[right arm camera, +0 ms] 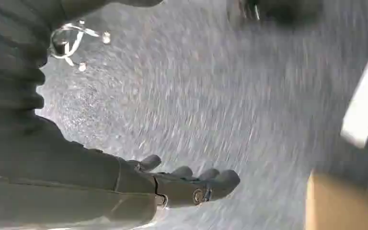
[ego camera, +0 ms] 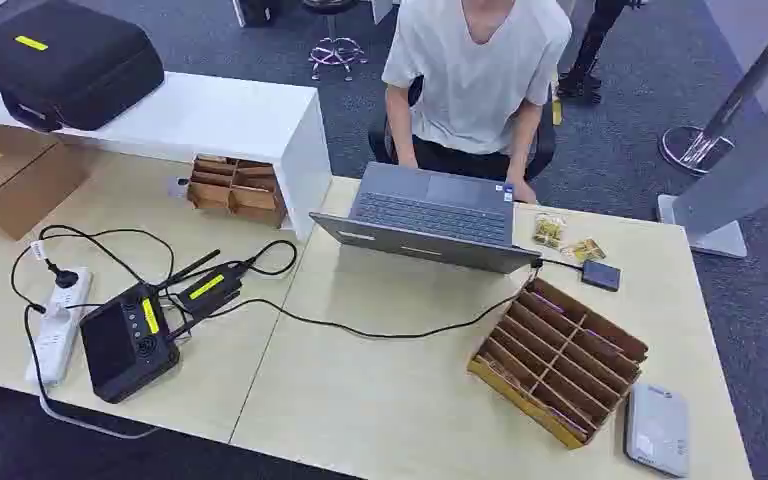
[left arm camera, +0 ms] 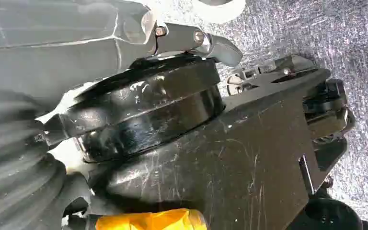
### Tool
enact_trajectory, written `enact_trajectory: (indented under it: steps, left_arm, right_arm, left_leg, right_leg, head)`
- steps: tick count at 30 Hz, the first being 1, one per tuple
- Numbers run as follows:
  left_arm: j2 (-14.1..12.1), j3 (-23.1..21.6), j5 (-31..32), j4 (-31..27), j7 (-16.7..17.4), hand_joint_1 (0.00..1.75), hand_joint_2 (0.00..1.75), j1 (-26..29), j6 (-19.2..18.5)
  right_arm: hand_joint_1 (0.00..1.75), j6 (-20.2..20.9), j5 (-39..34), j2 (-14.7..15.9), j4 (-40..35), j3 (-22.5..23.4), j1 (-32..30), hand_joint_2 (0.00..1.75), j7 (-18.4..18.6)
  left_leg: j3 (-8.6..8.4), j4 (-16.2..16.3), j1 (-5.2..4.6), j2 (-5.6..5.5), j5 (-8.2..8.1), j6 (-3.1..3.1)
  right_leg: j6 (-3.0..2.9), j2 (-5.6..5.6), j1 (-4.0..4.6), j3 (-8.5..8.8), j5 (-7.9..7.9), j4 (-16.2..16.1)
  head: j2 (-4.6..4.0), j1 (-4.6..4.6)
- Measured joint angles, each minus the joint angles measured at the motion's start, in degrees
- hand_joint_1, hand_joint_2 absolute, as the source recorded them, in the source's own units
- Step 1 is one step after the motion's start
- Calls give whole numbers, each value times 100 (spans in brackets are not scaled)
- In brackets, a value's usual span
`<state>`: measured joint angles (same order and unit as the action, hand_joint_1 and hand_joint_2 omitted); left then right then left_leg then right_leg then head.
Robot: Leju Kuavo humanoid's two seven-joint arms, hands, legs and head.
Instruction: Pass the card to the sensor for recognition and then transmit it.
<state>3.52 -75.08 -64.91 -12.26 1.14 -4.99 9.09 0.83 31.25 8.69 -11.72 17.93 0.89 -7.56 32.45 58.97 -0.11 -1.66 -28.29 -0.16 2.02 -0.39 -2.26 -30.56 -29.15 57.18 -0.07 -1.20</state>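
Note:
In the head view a wooden slotted card rack [ego camera: 560, 358] stands on the right side of the light table [ego camera: 380, 400], with thin cards in some slots. A flat grey card reader [ego camera: 657, 428] lies just right of the rack, near the table's front corner. My right hand [right arm camera: 182, 184] hangs over grey carpet beside the table; its fingers are stretched out and hold nothing. The picture there is blurred by motion. My left hand [left arm camera: 196, 40] shows its grey thumb above carpet. Its other fingers are hidden, so I cannot tell how they lie.
A person [ego camera: 475, 70] sits across the table behind an open laptop [ego camera: 430, 215]. A cable runs from it to a black handheld unit [ego camera: 130, 340] and a power strip [ego camera: 57, 325] on the left. Another wooden rack [ego camera: 235, 187], a cardboard box [ego camera: 15, 175] and a black case [ego camera: 60, 60] stand farther back.

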Motion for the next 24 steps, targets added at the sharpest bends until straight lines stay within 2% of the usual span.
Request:
enact_trajectory:
  steps: [4, 10, 20, 24]
  left_arm:
    - [7, -7, -26, 0, -31, 0, 175, 8, -9]
    - [15, -7, -101, 4, -48, 0, 175, 17, 2]
    - [55, -7, -210, 55, -72, 0, 175, 17, -13]
    - [68, -4, -299, 90, -125, 0, 175, 24, -30]
  right_arm:
    - [0, -26, -347, 616, 11, 505, -147, 175, -177]
    - [0, -135, -758, 1152, 22, 1106, -311, 175, -194]
    - [0, -373, -1452, 1979, -11, 2197, -557, 175, 363]
    - [0, -391, -1985, 2422, -194, 2853, -640, 175, 358]
  left_leg:
    - [0, 3, -17, 0, -4, 6]
    - [-2, 2, -20, 1, -4, 7]
    - [-1, 2, -23, 2, -7, 12]
    - [-1, 2, -32, 3, -8, 15]
  right_leg:
    - [7, 0, -11, -3, -2, -1]
    - [9, 1, -12, -3, -4, 0]
    - [11, 1, -19, -3, -4, 0]
    - [15, 3, -28, -2, -1, 0]
  head:
    - [0, 0]
    - [0, 2]
    - [0, 2]
    - [0, 4]
